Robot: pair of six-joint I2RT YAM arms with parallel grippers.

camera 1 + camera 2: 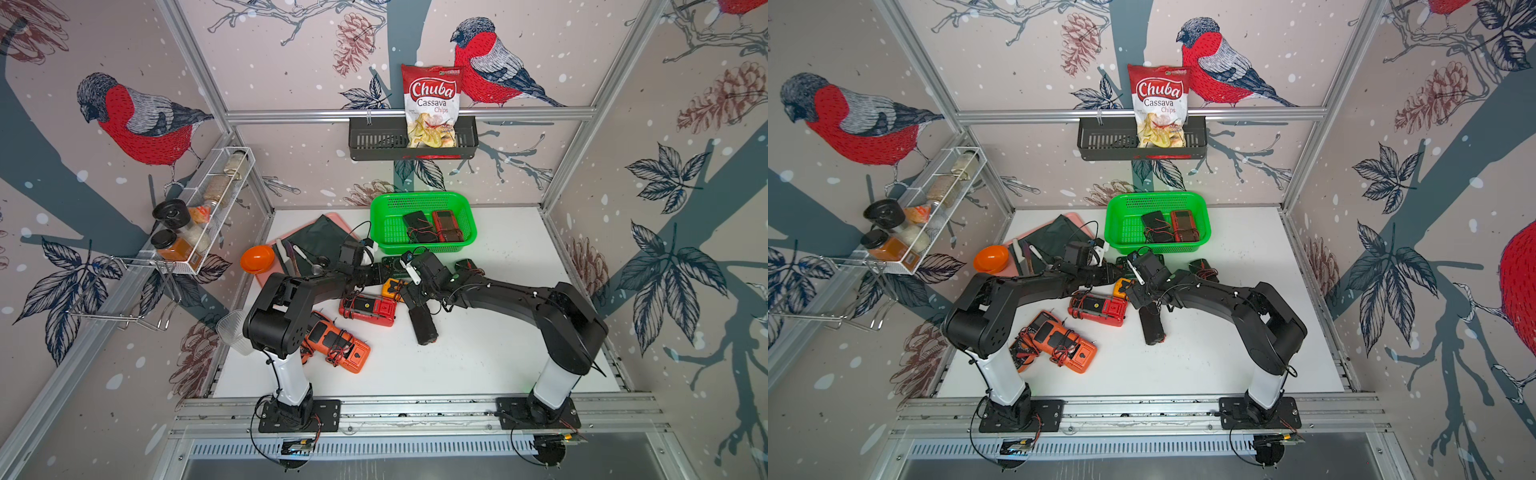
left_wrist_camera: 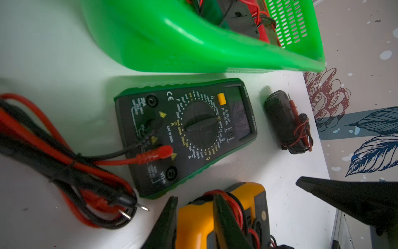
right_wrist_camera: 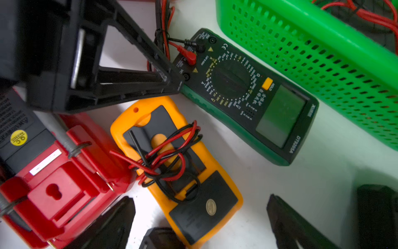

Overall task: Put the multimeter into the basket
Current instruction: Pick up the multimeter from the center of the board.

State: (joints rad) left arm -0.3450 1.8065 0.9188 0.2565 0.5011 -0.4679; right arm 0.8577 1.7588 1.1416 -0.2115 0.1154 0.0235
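Bird-and-pinecone wallpaper closes in a white table (image 1: 498, 332). The green basket (image 1: 422, 248) stands at the middle of the table's far edge, with a black meter (image 1: 419, 226) and a dark red meter (image 1: 446, 225) lying side by side inside it. Just in front of the basket's near wall a green meter (image 2: 185, 133) lies face up on the table, leads plugged in. Just beside that, toward the table's middle, a yellow meter (image 3: 202, 207) lies face down, wires wound round it. The right gripper (image 3: 200, 197) hangs over it with fingers spread wide, one on either side. The left gripper (image 2: 195, 199) sits at the yellow meter's end nearest the green one, fingers close together; whether they pinch anything I cannot tell. A red meter (image 1: 368, 309), an orange meter (image 1: 338, 345) and a long black meter (image 1: 423, 324) lie nearer the front edge.
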